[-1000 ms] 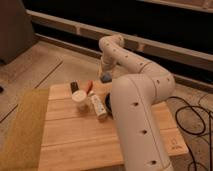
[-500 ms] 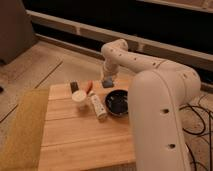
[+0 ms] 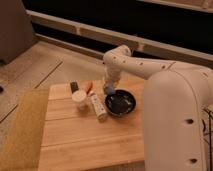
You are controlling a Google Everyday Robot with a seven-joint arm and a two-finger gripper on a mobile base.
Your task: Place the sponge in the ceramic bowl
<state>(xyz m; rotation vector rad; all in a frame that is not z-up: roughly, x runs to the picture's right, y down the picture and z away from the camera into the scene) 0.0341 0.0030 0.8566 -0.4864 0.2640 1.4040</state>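
The ceramic bowl [image 3: 121, 103] is a round glossy black dish on the wooden table, right of centre. My gripper [image 3: 107, 88] hangs from the white arm that bends at the elbow [image 3: 120, 54] and points down just beyond the bowl's far left rim. A small blue-grey sponge [image 3: 108, 91] shows at the gripper's tip, held between the fingers, a little above the table and beside the bowl's edge.
A white cup [image 3: 79, 99] stands left of the bowl, with a white bottle [image 3: 98, 106] lying between them. A small black block [image 3: 74, 86] and an orange-red item [image 3: 89, 86] sit behind the cup. The arm's large white body [image 3: 175, 125] blocks the table's right side.
The arm's big white body has swung to the right and uncovered the bowl. The gripper has come nearer, towards the bowl's far left rim.
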